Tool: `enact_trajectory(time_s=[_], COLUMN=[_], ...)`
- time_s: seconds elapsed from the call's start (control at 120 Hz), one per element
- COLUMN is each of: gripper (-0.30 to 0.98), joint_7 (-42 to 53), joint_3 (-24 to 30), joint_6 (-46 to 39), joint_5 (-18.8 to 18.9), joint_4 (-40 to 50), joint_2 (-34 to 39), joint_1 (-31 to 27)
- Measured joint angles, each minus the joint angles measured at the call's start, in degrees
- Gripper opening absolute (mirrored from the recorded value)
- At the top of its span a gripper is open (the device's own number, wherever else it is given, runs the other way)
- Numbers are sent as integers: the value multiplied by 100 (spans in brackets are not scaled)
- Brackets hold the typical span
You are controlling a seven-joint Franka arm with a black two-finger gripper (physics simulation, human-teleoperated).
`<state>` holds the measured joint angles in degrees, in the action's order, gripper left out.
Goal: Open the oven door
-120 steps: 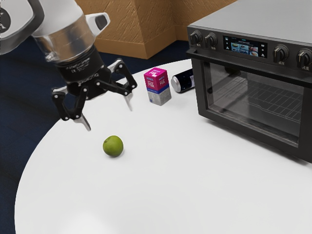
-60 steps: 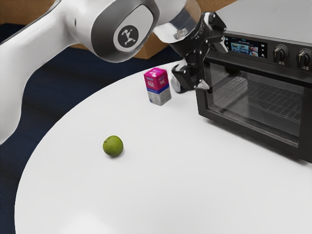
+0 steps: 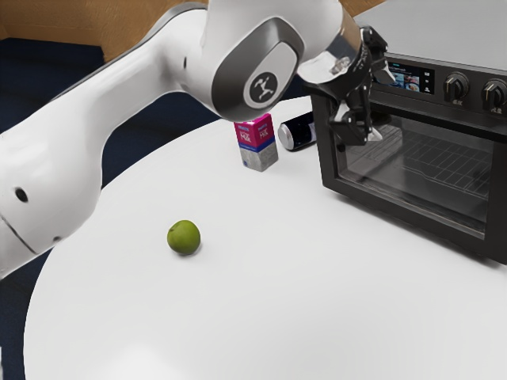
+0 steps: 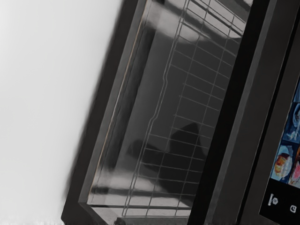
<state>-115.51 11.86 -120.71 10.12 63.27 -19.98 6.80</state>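
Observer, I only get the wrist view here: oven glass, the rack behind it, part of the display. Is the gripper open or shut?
Observer: Open. In the exterior view, the fingertips of the gripper stand apart at the front of the oven.
Operator: Anything beside the oven, toward the exterior view's left?
Observer: Yes, a dark can with a silvery end, lying on its side.
Operator: And next to that can?
Observer: A pink, blue and grey box, standing upright.
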Motion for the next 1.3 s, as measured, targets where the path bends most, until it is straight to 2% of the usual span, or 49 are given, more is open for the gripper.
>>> enact_trajectory(time_s=[0.567, 0.7, 0.958, 1.3], gripper=[68, 68, 68, 68], joint_7=[238, 359, 644, 901], joint_3=[-22, -20, -17, -10], joint_6=[-675, -771, -850, -916], joint_5=[36, 365, 706, 733], joint_4=[-635, -637, -732, -719], joint_2=[-1034, -1067, -1243, -1568], joint_1=[-74, -74, -343, -364])
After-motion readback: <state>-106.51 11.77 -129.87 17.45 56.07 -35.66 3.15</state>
